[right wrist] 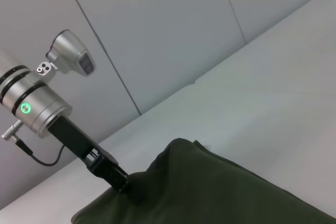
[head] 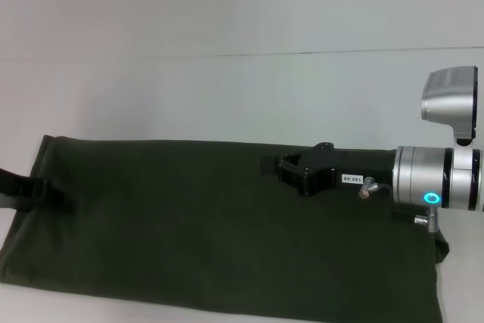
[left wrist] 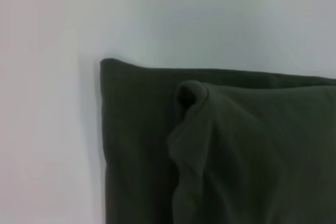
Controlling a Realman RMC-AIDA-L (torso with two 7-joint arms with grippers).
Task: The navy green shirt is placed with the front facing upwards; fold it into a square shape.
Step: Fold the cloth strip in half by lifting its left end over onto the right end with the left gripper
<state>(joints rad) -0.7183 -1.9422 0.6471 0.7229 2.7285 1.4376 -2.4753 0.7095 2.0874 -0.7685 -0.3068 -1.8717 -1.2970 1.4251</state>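
Two arms in shot. The navy green shirt (head: 212, 232) lies as a wide folded band across the white worktop (head: 227, 88); lettering, collar not visible, near edge cut off by frame. Left gripper (head: 53, 194) sits at shirt's left edge, mostly out of frame in head view; from right wrist view jaws are at a raised fold of cloth, contact point dark, open or closed hard to read. Right gripper (head: 271, 166) hovers over shirt's far edge; jaws' state: shut.
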